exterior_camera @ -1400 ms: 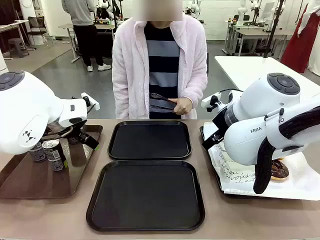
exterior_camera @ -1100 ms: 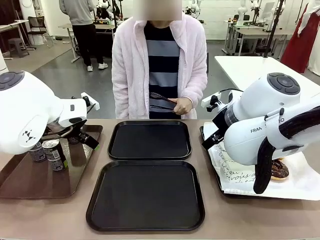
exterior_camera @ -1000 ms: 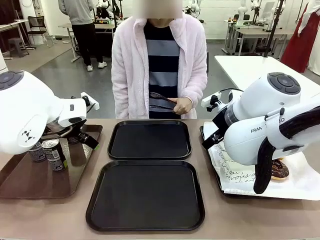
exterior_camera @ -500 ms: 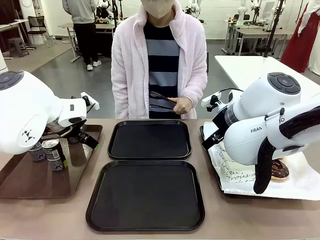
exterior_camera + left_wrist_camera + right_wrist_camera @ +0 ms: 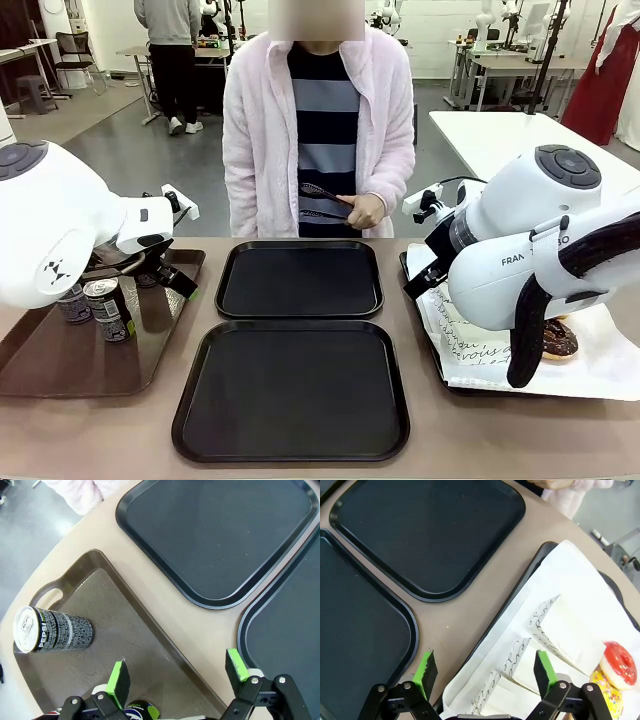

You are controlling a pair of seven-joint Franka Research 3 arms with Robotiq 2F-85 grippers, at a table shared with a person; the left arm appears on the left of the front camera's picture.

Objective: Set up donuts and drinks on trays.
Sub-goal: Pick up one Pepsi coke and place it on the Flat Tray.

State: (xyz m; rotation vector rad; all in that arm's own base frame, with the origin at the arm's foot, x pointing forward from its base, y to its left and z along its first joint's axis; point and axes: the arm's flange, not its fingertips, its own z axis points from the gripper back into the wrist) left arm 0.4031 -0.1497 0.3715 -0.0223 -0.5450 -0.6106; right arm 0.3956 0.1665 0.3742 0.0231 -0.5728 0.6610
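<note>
Left wrist view: fingers (image 5: 118, 680) spread empty, can (image 5: 52, 630) upright on brown tray (image 5: 150, 647) beyond.

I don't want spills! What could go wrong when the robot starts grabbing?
The open left claw straddles the brown tray's rim; lowering straight down might strike it. Cans stand close together, so grabbing one may topple another. The open right claw could pinch the white paper rather than a sleeved donut.

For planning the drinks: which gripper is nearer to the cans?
Left. The left gripper hangs by the cans on the brown tray; the right gripper hangs by the white paper.
</note>
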